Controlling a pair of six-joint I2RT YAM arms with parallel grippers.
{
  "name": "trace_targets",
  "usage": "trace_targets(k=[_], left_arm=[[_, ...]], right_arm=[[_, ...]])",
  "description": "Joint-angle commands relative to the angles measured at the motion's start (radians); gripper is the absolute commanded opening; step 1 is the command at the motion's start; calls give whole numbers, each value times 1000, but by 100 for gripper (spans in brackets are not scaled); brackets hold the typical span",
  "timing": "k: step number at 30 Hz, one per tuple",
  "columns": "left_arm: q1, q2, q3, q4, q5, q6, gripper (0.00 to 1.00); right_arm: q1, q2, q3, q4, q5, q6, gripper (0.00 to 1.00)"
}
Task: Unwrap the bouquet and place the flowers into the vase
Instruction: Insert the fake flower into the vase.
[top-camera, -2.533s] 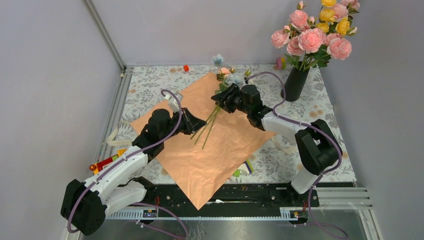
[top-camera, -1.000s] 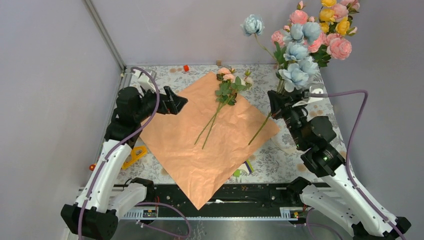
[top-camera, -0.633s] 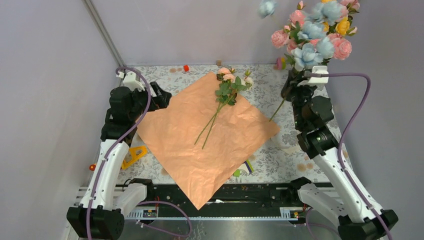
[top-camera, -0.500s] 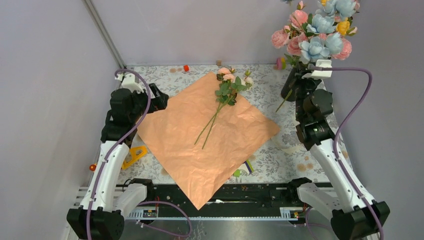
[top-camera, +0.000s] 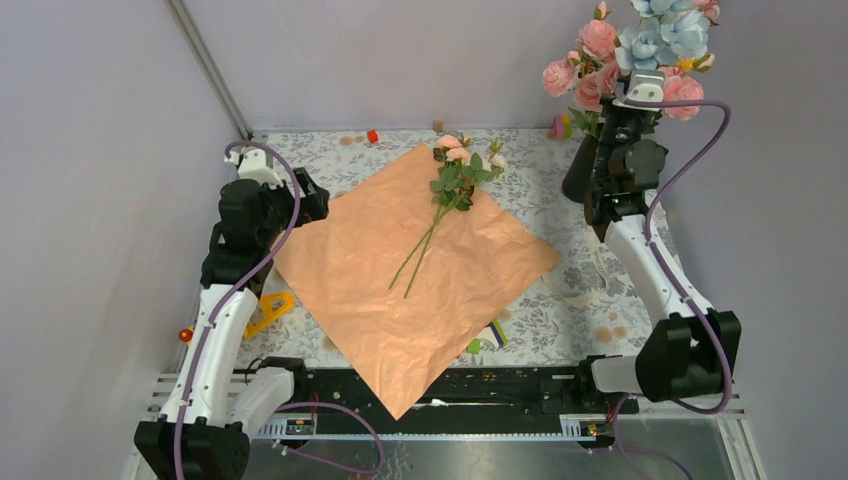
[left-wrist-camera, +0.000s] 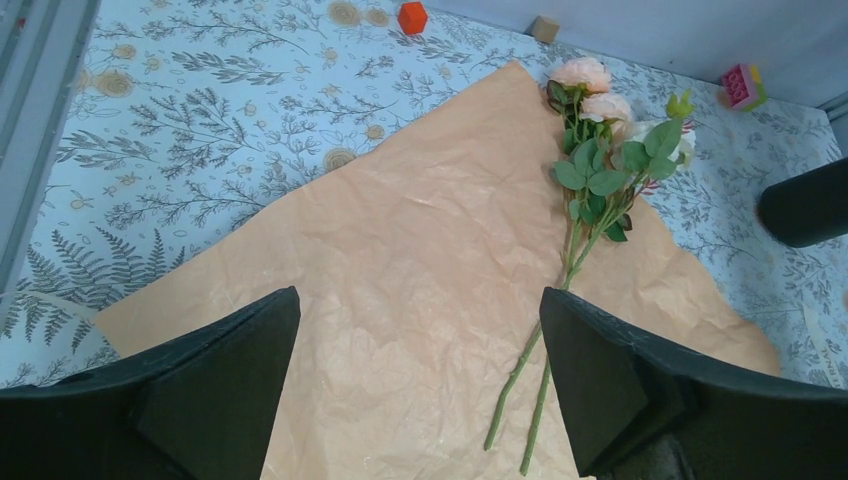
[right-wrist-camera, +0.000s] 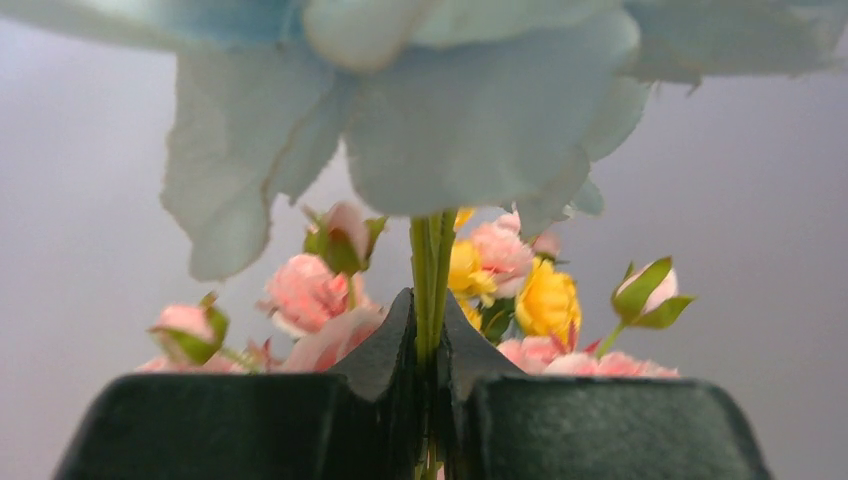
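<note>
Several blue-flower stems (right-wrist-camera: 430, 250) clenched in right claw (right-wrist-camera: 428, 305); left claw (left-wrist-camera: 418, 300) released. We judge misaligned stems could miss the vase (top-camera: 578, 175) below.

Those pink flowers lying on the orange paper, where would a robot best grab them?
By the bare green stems, below the leaves, coming straight down from above. The pink flowers lie flat on the paper, with both thin stems nearly side by side there, so fingers set across them could probably pinch both without crushing blooms or leaves.
</note>
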Motion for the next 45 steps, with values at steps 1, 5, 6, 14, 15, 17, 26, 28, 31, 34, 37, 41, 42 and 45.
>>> trace_targets(k=[1,5,6,14,15,17,26,28,31,34,37,41,42,45], left_arm=[[27,10,2,34,-19,12,99],[55,26,-3,48,-2,-5,99],[58,31,-5,56,14,-12,99],[118,66,-13,92,97,-44,99],[122,68,-13,95,100,-45,99],[126,71,-14,99,105,-44,99],[132,64,-18,102,101,-33,99],[133,65,-18,102,103,-32,99],[133,66,-19,103,103,-30,99],[134,69,-19,104,104,-29,99],[134,72,-19,104,104,-29,99],[135,78,-19,105,107,-29,99],[135,79,-19,105,107,-29,99],[136,83,-18,105,111,-29,99]], right_arm=[[-42,65,93,214,-17,-66,0],[-78,134,140,244,-41,-33,0],[-86,146,150,245,-50,-11,0],[-118,202,122,287,-31,50,0],[-120,206,111,293,-25,60,0],[-122,211,91,303,-20,72,0],[-144,251,56,337,-1,66,0],[-144,256,47,341,-1,64,0],[-144,268,38,357,7,59,0],[-144,283,35,363,6,64,0],[-144,293,35,363,2,83,0],[-145,308,30,365,13,101,0],[-144,312,26,366,16,107,0],[-145,316,-2,377,25,131,0]])
